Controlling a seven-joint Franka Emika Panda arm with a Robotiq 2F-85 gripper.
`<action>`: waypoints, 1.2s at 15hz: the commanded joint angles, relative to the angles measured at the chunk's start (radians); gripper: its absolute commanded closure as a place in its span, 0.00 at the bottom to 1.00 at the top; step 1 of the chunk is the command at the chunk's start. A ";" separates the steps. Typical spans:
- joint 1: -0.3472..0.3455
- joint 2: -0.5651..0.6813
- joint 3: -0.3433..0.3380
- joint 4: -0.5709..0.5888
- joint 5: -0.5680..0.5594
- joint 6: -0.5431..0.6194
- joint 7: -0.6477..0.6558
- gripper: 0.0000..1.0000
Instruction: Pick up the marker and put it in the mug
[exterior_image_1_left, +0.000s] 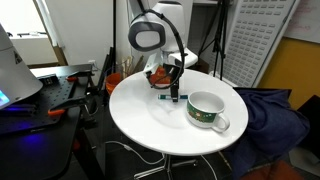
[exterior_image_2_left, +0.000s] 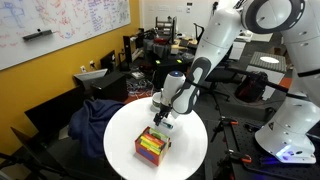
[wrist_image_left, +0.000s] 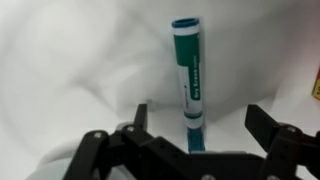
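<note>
The marker (wrist_image_left: 189, 75), with a white barrel, a green label and dark teal ends, lies flat on the white table in the wrist view. Its near end sits between my two fingertips. My gripper (wrist_image_left: 198, 125) is open, low over the table, with one finger on each side of the marker and not touching it. The gripper also shows in both exterior views (exterior_image_1_left: 175, 93) (exterior_image_2_left: 160, 121). The mug (exterior_image_1_left: 207, 110), white with a dark green band and a handle, stands upright on the table a short way from the gripper. I can see part of the mug at the lower left of the wrist view.
The round white table (exterior_image_1_left: 140, 115) (exterior_image_2_left: 190, 150) holds a small orange-red box (exterior_image_1_left: 158, 75) (exterior_image_2_left: 152, 147) close to the gripper. Desks, dark chairs and cables surround the table. My own white robot arm (exterior_image_2_left: 290, 110) stands nearby.
</note>
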 joint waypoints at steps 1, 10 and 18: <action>0.011 0.025 -0.020 0.037 0.002 -0.005 -0.025 0.05; 0.038 0.030 -0.054 0.057 -0.001 -0.016 -0.017 0.78; 0.064 -0.009 -0.071 0.041 -0.002 -0.048 -0.012 0.95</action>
